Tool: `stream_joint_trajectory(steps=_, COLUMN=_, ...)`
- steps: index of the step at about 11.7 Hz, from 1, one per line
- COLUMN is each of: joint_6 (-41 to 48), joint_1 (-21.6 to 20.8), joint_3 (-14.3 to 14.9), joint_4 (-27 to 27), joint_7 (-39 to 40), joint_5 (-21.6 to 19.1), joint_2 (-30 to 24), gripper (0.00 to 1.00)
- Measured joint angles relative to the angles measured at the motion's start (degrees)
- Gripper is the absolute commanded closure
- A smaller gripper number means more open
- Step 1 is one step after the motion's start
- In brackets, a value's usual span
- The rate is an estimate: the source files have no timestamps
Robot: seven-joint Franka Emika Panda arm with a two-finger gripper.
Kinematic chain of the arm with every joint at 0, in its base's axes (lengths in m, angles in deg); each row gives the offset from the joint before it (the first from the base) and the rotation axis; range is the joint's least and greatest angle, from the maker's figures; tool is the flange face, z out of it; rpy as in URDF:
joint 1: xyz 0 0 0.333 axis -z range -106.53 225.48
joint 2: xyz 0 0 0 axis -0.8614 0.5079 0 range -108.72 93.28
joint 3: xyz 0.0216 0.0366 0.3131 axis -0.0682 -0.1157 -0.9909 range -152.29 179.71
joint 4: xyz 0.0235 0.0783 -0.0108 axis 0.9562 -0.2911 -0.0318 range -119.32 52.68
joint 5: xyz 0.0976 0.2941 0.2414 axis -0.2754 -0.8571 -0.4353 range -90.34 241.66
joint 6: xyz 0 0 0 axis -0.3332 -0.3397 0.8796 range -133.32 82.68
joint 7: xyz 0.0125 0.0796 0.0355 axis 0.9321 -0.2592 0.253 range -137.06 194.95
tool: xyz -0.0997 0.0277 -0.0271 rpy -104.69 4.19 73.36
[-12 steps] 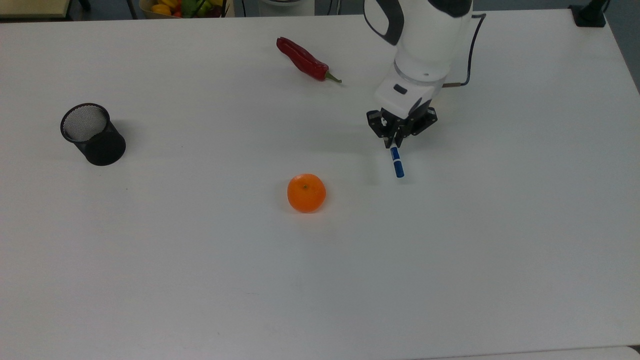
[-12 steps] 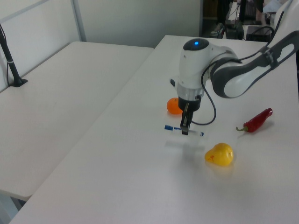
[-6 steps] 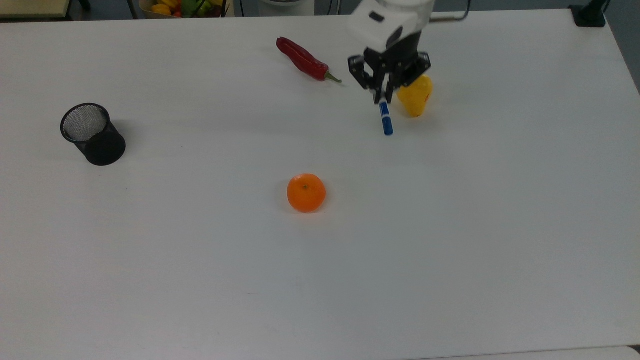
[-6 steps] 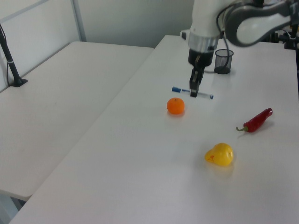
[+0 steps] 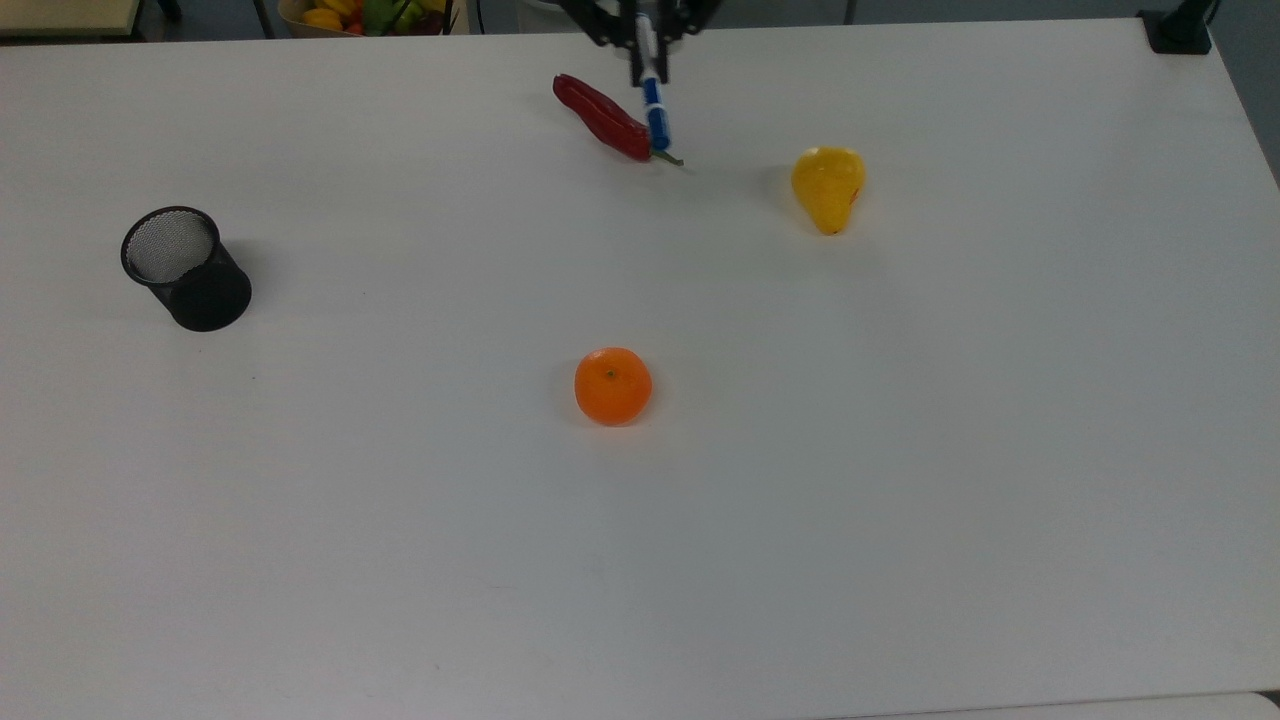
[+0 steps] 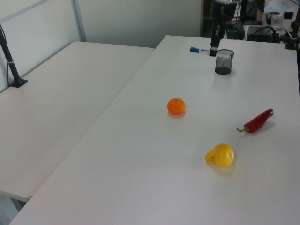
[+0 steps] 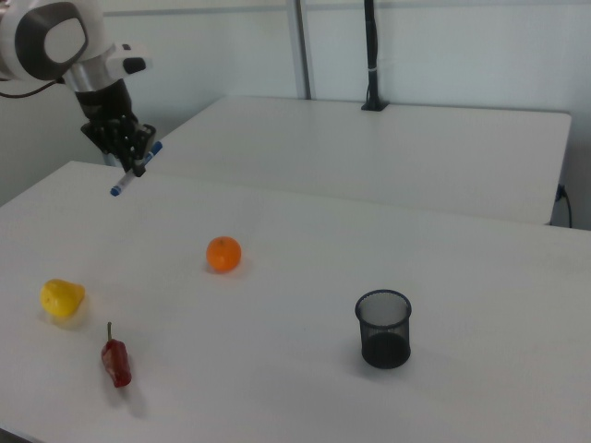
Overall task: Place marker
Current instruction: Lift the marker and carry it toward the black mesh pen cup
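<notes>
Pincer [image 7: 137, 163] clamps the marker [image 7: 132, 172] mid-barrel, high above the table [image 7: 305, 268], ends sticking out.

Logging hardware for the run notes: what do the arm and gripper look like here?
In the right view, the arm has glossy white rounded shells with a dark grey joint section and a white wrist block. The gripper is black and angular, with two slim black jaws. In the top view, the gripper again shows as black bracket-like parts at the frame's upper edge. No markings can be made out, but a dark cable shows by the arm in the right view.
</notes>
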Motion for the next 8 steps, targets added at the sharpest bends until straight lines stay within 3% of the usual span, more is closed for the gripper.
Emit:
stream_joint_trajectory(steps=5, joint_6=-1.4, joint_1=0.2, joint_3=11.4, joint_4=-0.1, joint_7=10.4, joint_5=-0.1, joint_2=-1.7, gripper=1.00)
stream_joint_trajectory(steps=8, joint_6=-10.4, joint_1=1.2, joint_3=17.1, joint_4=-2.4, joint_7=12.5, joint_5=-0.2, joint_2=-1.5, gripper=1.00)
